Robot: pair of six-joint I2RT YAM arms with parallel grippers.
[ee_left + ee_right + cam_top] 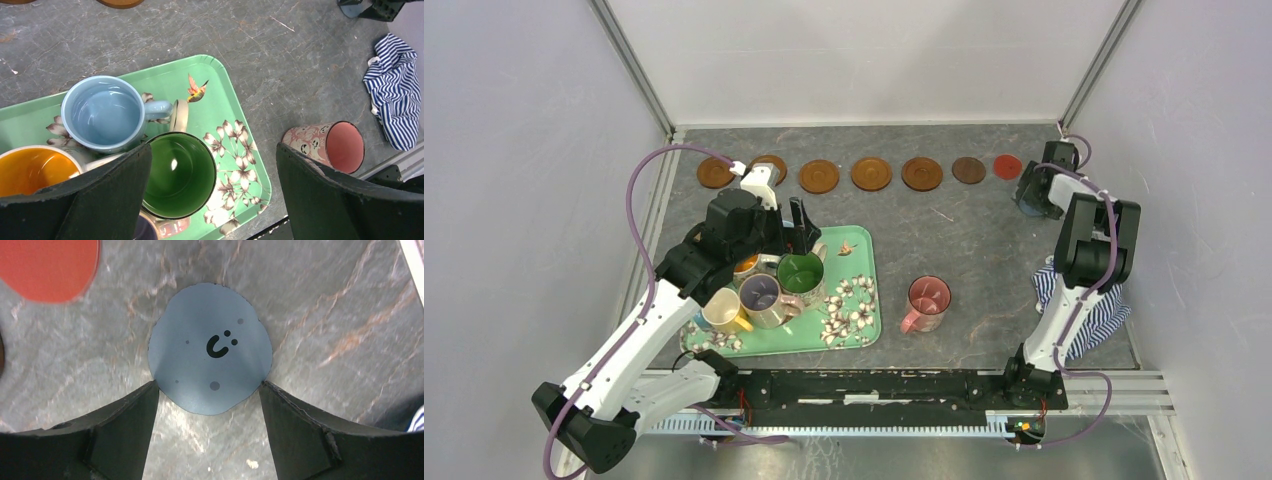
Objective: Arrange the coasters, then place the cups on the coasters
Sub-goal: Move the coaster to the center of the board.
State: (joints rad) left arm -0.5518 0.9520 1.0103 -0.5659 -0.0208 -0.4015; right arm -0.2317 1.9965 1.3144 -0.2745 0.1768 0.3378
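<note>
- The right hand (207, 385) pinches the blue-grey coaster (210, 335) at its near rim, one fingertip pressing on each side. The disc lies flat on the desk (330, 315), just beside the red coaster (47, 265) and not touching it.
- The disc is thin and its outline looks wavy, with soft shadows running in from both fingertips. A harder squeeze would likely buckle it or pop it out of the hold.
- The hold sits on the near part only, off the middle, so the disc may swing or slip free once lifted.
- A sideways drag could push it into the red coaster and spoil the spacing.
- The left hand (214, 150) is spread wide and carries nothing, above the green cup (177, 172) on the tray (210, 65).
- That cup stands crowded against the light blue cup (100, 110) and the orange cup (30, 170). A finger coming down could catch a neighbour's rim and knock or tip it.
- The blue-grey coaster is round, so it has no long axis. Its face is up, and only its small smiling mark gives it a direction, with the dots toward the upper right in the right wrist view.
- The cups stand upright with mouths up, so each has a vertical axis. The light blue cup's handle points toward the tray's bird motif.
- The pink cup (929, 298) stands alone on the desk beside the tray, its handle toward the near left.
</note>
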